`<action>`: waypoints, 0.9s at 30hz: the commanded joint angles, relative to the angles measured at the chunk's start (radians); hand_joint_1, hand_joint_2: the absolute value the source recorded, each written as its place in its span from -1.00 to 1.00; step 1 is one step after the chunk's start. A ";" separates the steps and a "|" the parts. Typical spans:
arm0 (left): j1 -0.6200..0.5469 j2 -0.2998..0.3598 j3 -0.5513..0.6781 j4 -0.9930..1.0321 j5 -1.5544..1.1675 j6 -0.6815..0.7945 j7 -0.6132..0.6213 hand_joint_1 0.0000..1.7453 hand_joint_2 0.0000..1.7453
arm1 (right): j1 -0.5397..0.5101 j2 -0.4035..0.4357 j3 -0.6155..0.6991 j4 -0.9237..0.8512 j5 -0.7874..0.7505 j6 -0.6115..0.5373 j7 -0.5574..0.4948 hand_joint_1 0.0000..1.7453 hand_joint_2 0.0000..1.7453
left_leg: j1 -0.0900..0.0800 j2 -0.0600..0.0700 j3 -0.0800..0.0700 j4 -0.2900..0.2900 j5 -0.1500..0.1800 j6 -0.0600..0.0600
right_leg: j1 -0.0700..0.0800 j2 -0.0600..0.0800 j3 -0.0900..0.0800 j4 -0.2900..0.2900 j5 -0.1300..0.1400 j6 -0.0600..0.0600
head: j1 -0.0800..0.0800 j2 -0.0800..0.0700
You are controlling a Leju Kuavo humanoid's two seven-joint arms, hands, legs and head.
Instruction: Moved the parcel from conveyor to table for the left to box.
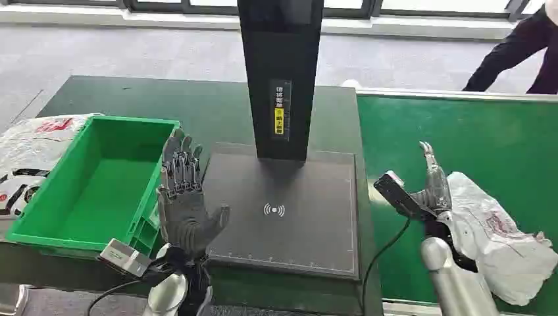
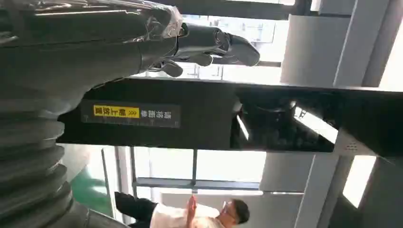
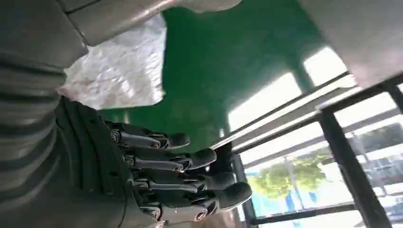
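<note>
The white plastic parcel lies crumpled on the green conveyor belt, and its printed wrapping also appears in the right wrist view. My right hand stands just left of it, fingers stretched out and apart, holding nothing; the parcel lies beyond and below my wrist and forearm. My left hand is raised over the dark table between the green box and the scanner plate, fingers spread and empty; they show again in the left wrist view.
A black scanner post rises from a dark base plate mid-table, its yellow label visible. White bags lie left of the empty green box. A person stands beyond the conveyor.
</note>
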 commanded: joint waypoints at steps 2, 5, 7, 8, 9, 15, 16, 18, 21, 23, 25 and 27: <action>-0.065 -0.015 0.100 0.089 -0.001 -0.034 0.002 -1.00 1.00 | 0.116 -0.250 -0.190 0.162 0.033 0.122 0.054 -1.00 1.00 | 0.001 -0.011 0.001 -0.003 0.002 0.002 | 0.002 -0.012 0.007 -0.006 0.000 -0.002 | 0.000 0.000; -0.057 -0.013 0.107 0.085 -0.003 -0.042 0.002 -1.00 1.00 | 0.137 -0.319 -0.233 0.155 0.028 0.213 0.064 -1.00 1.00 | -0.001 -0.009 0.001 -0.002 0.001 0.002 | 0.000 -0.010 0.005 -0.004 -0.001 -0.002 | 0.000 0.000; -0.057 -0.013 0.107 0.085 -0.003 -0.042 0.002 -1.00 1.00 | 0.137 -0.319 -0.233 0.155 0.028 0.213 0.064 -1.00 1.00 | -0.001 -0.007 0.000 -0.001 0.000 0.003 | -0.001 -0.009 0.004 -0.004 -0.001 -0.002 | 0.000 0.000; -0.057 -0.013 0.107 0.085 -0.003 -0.042 0.002 -1.00 1.00 | 0.137 -0.319 -0.233 0.155 0.028 0.213 0.064 -1.00 1.00 | -0.002 -0.006 0.001 -0.003 0.000 0.003 | -0.001 -0.007 0.004 -0.005 0.000 -0.002 | 0.000 0.000; -0.057 -0.013 0.107 0.085 -0.003 -0.042 0.002 -1.00 1.00 | 0.137 -0.319 -0.233 0.155 0.028 0.213 0.064 -1.00 1.00 | -0.001 -0.003 -0.001 -0.001 -0.001 0.002 | -0.001 -0.004 0.001 -0.003 0.000 0.000 | 0.000 0.000; -0.057 -0.013 0.107 0.085 -0.003 -0.042 0.002 -1.00 1.00 | 0.137 -0.319 -0.233 0.155 0.028 0.213 0.064 -1.00 1.00 | -0.001 0.002 -0.008 -0.001 -0.003 0.004 | -0.001 0.000 0.000 -0.002 -0.001 0.001 | 0.000 0.000; -0.064 -0.015 0.112 0.097 0.000 -0.046 0.002 -1.00 1.00 | 0.169 -0.347 -0.233 0.146 0.036 0.337 0.134 -1.00 1.00 | -0.001 0.001 -0.007 -0.002 -0.002 0.004 | -0.001 -0.001 0.001 -0.004 -0.001 0.000 | 0.000 0.000; -0.070 -0.013 0.119 0.108 0.007 -0.056 0.002 -1.00 1.00 | 0.263 -0.380 -0.306 0.129 0.001 0.344 0.096 -1.00 1.00 | -0.001 0.000 -0.005 -0.002 -0.002 0.004 | -0.001 -0.002 0.002 -0.004 -0.001 0.000 | 0.000 0.000; -0.071 -0.013 0.120 0.110 0.008 -0.056 0.002 -1.00 1.00 | 0.279 -0.384 -0.318 0.132 -0.001 0.346 0.092 -1.00 1.00 | -0.001 -0.004 0.003 -0.001 -0.002 0.004 | -0.001 -0.005 0.004 -0.003 -0.003 0.001 | 0.000 0.000; -0.071 -0.013 0.120 0.110 0.008 -0.056 0.002 -1.00 1.00 | 0.279 -0.384 -0.318 0.132 -0.001 0.346 0.092 -1.00 1.00 | -0.002 -0.007 0.002 -0.001 -0.002 0.004 | -0.001 -0.008 0.005 -0.003 -0.003 0.002 | 0.000 0.000; -0.068 -0.012 0.123 0.110 0.006 -0.057 0.002 -1.00 1.00 | 0.279 -0.373 -0.318 0.128 0.005 0.353 0.095 -1.00 1.00 | -0.002 -0.003 0.002 -0.003 -0.002 0.004 | -0.001 -0.004 0.004 -0.004 -0.002 0.001 | 0.000 0.000; -0.063 -0.014 0.127 0.110 0.006 -0.060 0.002 -1.00 1.00 | 0.287 -0.360 -0.333 0.133 0.017 0.361 0.098 -1.00 1.00 | -0.001 0.001 -0.001 -0.004 -0.003 0.005 | -0.001 -0.001 0.006 -0.005 -0.001 0.001 | 0.000 0.000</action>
